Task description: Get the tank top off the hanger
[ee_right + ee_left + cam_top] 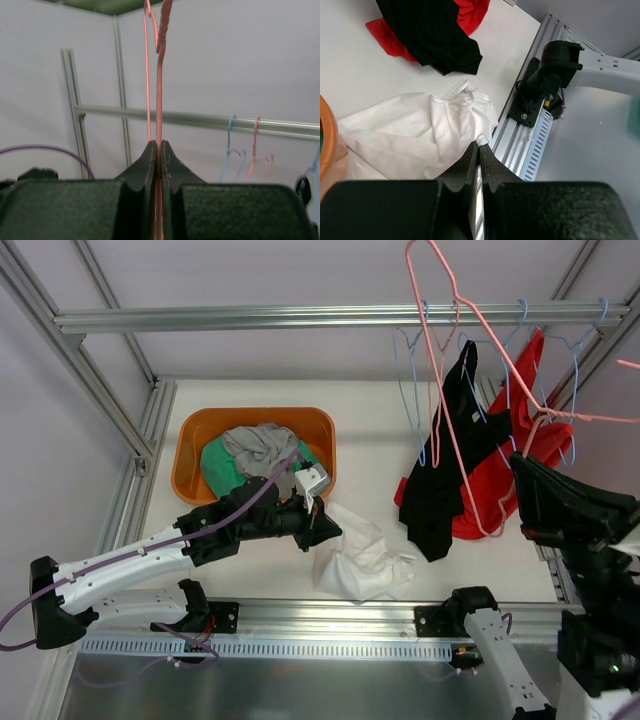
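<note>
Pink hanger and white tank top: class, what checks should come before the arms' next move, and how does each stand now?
1. Right gripper shut on pink hanger: ok.
2. Hanger bare of cloth: ok.
3. White tank top lying on table: ok.
4. Left gripper free of tank top: not ok, white cloth shows in its shut jaws.
5. Hanger clear of hung black garment: cannot tell, they overlap in top view.

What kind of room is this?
Probably a robot lab's laundry-practice booth: a silver metal rail holding wire hangers, an orange plastic basket of clothes, and two bolted-down robot arms.
</note>
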